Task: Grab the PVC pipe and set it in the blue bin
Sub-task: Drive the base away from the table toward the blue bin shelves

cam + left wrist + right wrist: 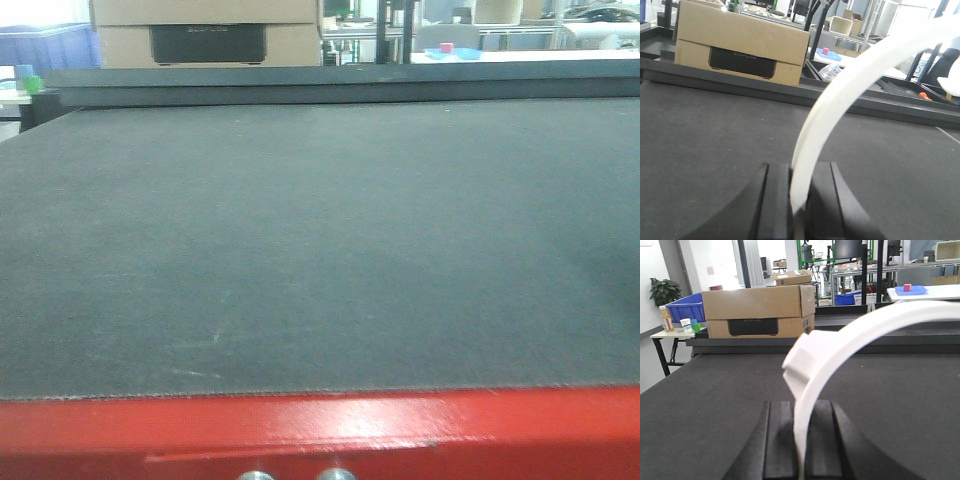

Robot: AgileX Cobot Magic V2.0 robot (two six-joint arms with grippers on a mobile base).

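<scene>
PVC pipe (850, 337), white and curved, arcs from lower centre to upper right in both wrist views, pinched by the left gripper (798, 187) and right gripper (800, 425) above the worktop (320, 250) (probably light, stiff, slick); grip near its collar (801, 365).

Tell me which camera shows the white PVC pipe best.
The right wrist view: the PVC pipe is sharp, its ridged collar visible, pinched in the right gripper. The left wrist view shows a white curve in the left gripper, washed out higher up. The front view shows no pipe.
</scene>
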